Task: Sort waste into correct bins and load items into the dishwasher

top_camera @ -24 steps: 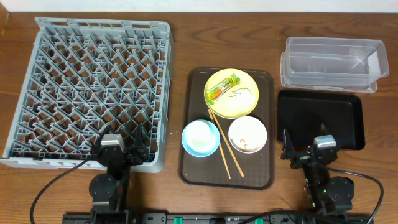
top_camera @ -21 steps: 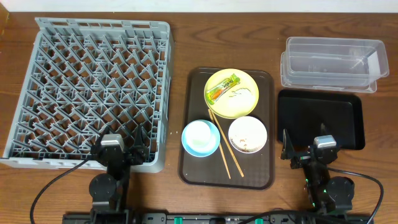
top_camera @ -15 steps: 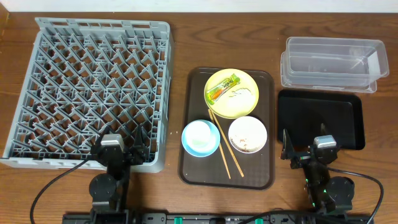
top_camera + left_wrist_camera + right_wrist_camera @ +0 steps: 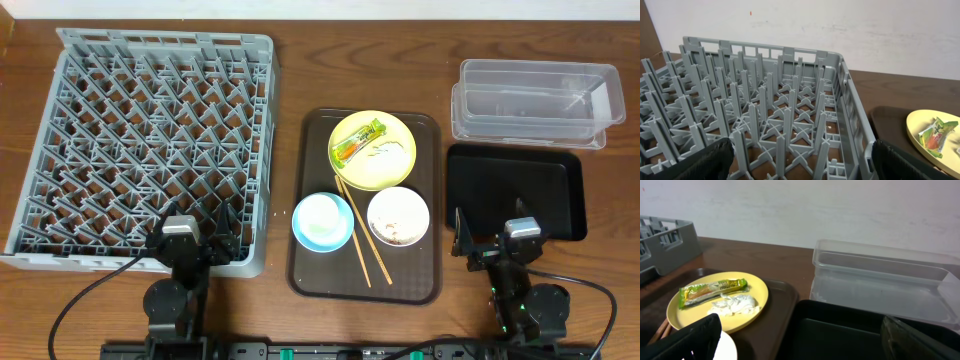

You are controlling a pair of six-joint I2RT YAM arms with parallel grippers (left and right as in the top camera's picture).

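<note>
The green-and-orange wrapper (image 4: 358, 141) is lying on the left part of the yellow plate (image 4: 396, 172), with the white crumpled scrap (image 4: 381, 152) lying just beside it on the same plate. The plate is sitting at the far end of the dark brown serving tray (image 4: 300, 272) in the middle of the table (image 4: 290, 70). Nearer on that tray, the light blue bowl (image 4: 322, 222) is sitting on the left with what looks like the small white cup (image 4: 319, 217) inside it. The white bowl (image 4: 398, 215) is sitting on the right, holding beige leftovers (image 4: 393, 234). The chopsticks (image 4: 360, 238) are lying at a slant between the two bowls.

The grey dish rack (image 4: 140, 150) is filling the left of the table, with nothing showing among its pegs. On the right, the clear tub (image 4: 535, 100) is sitting at the far side. The black tray (image 4: 515, 175) is lying just in front of the tub.

The left gripper (image 4: 800, 150) is hovering at the near edge of the rack, its fingers spread wide and gripping nothing. The right gripper (image 4: 800, 325) is hovering at the near edge of the black tray, likewise spread wide and gripping nothing.
</note>
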